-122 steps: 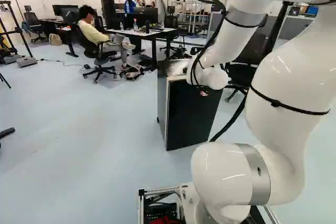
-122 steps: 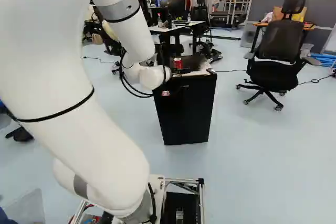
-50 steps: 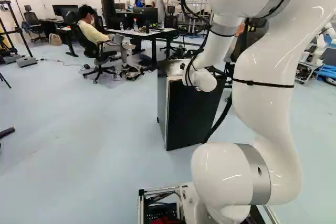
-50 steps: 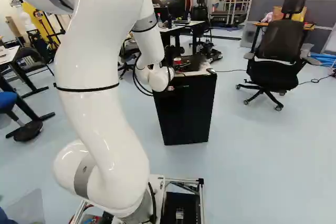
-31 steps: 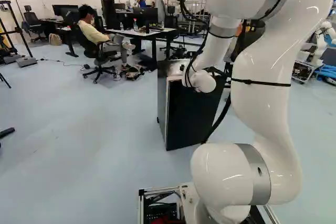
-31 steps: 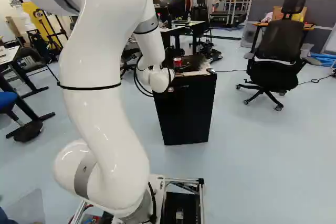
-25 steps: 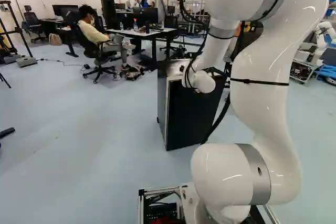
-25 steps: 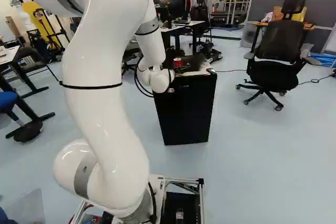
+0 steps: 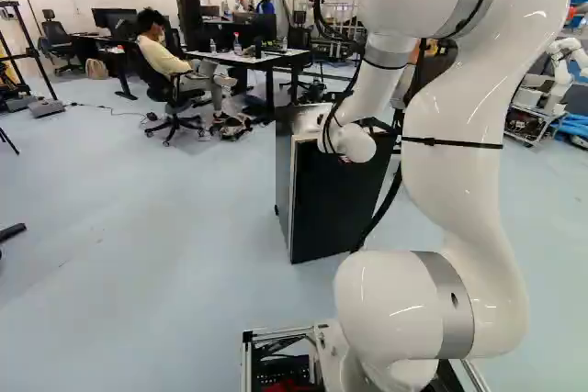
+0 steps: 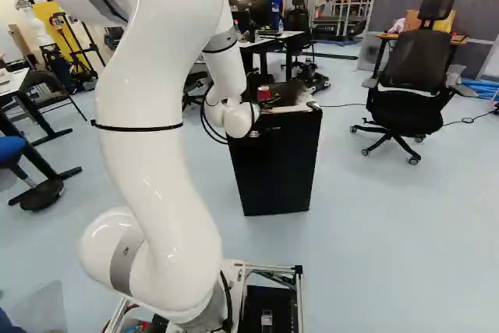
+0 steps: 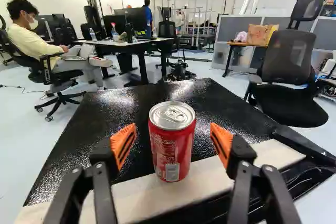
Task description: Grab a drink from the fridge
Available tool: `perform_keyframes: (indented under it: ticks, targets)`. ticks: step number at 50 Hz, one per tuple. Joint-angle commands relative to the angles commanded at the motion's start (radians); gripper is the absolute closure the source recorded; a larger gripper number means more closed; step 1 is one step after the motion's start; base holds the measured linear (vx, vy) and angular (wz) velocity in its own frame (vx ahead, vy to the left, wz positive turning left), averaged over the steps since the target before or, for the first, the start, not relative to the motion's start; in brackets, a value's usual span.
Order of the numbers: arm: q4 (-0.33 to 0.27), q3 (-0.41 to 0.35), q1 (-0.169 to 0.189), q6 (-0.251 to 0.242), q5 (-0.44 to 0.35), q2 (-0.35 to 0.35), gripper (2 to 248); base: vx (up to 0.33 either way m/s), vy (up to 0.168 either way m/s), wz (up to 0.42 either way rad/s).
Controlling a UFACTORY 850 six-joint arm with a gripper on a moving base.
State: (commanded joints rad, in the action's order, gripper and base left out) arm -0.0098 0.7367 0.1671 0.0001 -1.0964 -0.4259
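My gripper (image 10: 270, 104) is at the fridge's top in the right base view, mostly behind the white wrist. In the wrist view the gripper (image 11: 173, 142) stands open, its orange pads on either side of a red drink can (image 11: 172, 145), with a gap at each side. The can (image 10: 263, 93) is upright on the dark top of the black fridge (image 10: 274, 165), by the pale strip along its front edge. The fridge door (image 9: 335, 204) is shut in the left base view.
Beyond the fridge is a desk (image 11: 121, 43) with bottles and monitors. A black office chair (image 10: 413, 83) stands to the fridge's right. A seated person is at the left of the left base view. Another robot (image 9: 562, 71) stands at that view's right.
The arm has swung and folded from its earlier pose, bringing the wrist a little to the left in the left base view; lately it has barely shifted. Fridge and can have stayed put.
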Motion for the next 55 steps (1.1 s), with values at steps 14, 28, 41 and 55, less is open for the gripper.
perform_keyframes:
  ticks: [14,28,41,55]
  targets:
    - [0.000,0.000,0.000,0.000,0.000,0.000,150,0.000,0.000,0.000]
    - [0.000,-0.002,0.000,0.000,0.000,0.017,151,0.000,0.000,0.000]
    - [0.000,-0.003,0.000,0.000,0.000,0.045,151,0.000,0.000,0.000]
    - [0.000,-0.004,0.000,0.000,0.000,0.070,151,0.000,0.000,0.000]
